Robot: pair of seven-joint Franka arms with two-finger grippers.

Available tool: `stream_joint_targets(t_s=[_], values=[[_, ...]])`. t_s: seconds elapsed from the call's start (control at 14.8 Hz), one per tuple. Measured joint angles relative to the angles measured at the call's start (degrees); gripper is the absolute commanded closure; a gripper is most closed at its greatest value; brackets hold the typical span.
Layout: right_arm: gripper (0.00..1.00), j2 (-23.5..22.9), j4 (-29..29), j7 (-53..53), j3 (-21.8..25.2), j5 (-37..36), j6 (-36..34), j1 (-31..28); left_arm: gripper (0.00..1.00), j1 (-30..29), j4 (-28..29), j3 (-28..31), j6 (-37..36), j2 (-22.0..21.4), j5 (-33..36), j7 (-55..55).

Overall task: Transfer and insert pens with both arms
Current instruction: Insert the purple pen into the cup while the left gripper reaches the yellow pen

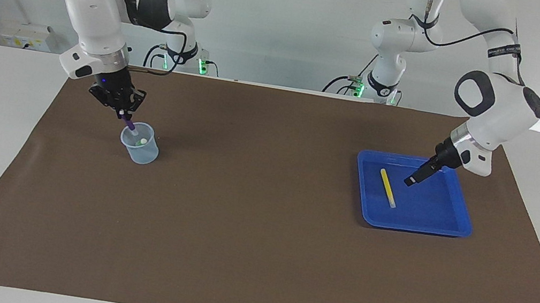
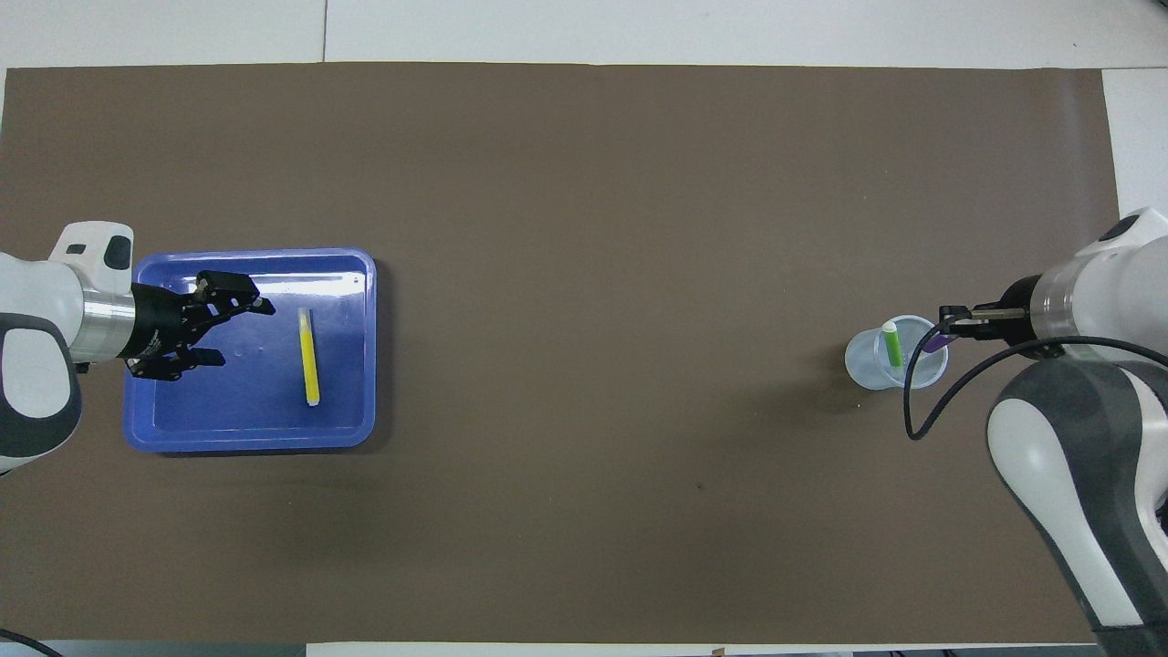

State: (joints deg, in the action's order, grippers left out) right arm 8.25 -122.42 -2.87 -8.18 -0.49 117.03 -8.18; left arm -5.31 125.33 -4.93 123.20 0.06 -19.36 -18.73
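Fingers of your right hand [image 1: 122, 113] are clamped together on the purple pen [image 1: 129, 124], gripping it near its upper end. You can see the pen tilted, with its lower end dipping inside the rim of the clear cup [image 1: 140, 143], and the hand sits just above that rim on the side nearer to the mat's right end. The green pen [image 2: 891, 344] already stands in the cup, leaning against its wall with its pale end up. The cup rests on the brown mat [image 1: 256, 236] toward the right arm's end of the surface.

Your left hand [image 2: 239, 330] hangs over the blue tray [image 1: 458, 208], with its fingers spread wide apart and nothing between them. In the overhead view you can see both fingers [image 2: 246, 303] pointing toward the yellow pen [image 1: 388, 187], yet clear of it; the facing view shows the hand raised over the tray floor, touching neither tray nor pen. The yellow pen lies flat in the tray, toward its side nearer the cup, running lengthwise from the robots' edge toward the farther edge. The tray sits on the mat toward the left arm's end of the surface, well apart from the cup.
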Motion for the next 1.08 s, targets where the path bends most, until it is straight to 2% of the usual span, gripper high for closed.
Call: stream_joint_targets(t_s=[0.27,0.54,0.61,0.67,0.74,0.94,1.01,1.08], values=[[1.0,-0.5,-2.66,0.0,-0.26,0.0,0.23,0.01,0.0,1.3,-0.01,-0.21,0.16,2.99,6.0,12.37],[1.0,-0.64,-5.56,0.0,-0.26,0.0,3.69,0.02,0.01,5.31,-0.02,-0.42,2.33,5.42,11.34,14.36],[0.9,-0.68,-5.89,0.0,-0.26,0.0,3.82,0.02,0.03,6.26,-0.02,-0.45,2.96,6.17,13.2,14.36],[0.6,-0.74,-6.08,0.0,-0.26,0.0,3.95,0.02,0.05,6.79,-0.03,-0.48,3.45,6.92,14.6,14.37],[0.37,-0.81,-6.18,0.0,-0.26,0.0,4.19,0.02,0.07,7.01,-0.04,-0.49,3.92,7.59,15.86,14.58],[0.09,-1.1,-6.36,0.0,-0.27,0.0,5.46,0.03,0.12,7.04,-0.11,-0.35,4.76,8.96,17.11,15.89],[0.02,-1.19,-6.35,0.0,-0.27,0.0,5.65,0.04,0.12,7.04,-0.13,-0.32,5.16,9.12,17.15,16.07],[0.0,-1.25,-6.32,0.0,-0.28,0.0,5.76,0.06,0.14,7.04,-0.13,-0.32,5.39,9.17,17.19,16.19]])
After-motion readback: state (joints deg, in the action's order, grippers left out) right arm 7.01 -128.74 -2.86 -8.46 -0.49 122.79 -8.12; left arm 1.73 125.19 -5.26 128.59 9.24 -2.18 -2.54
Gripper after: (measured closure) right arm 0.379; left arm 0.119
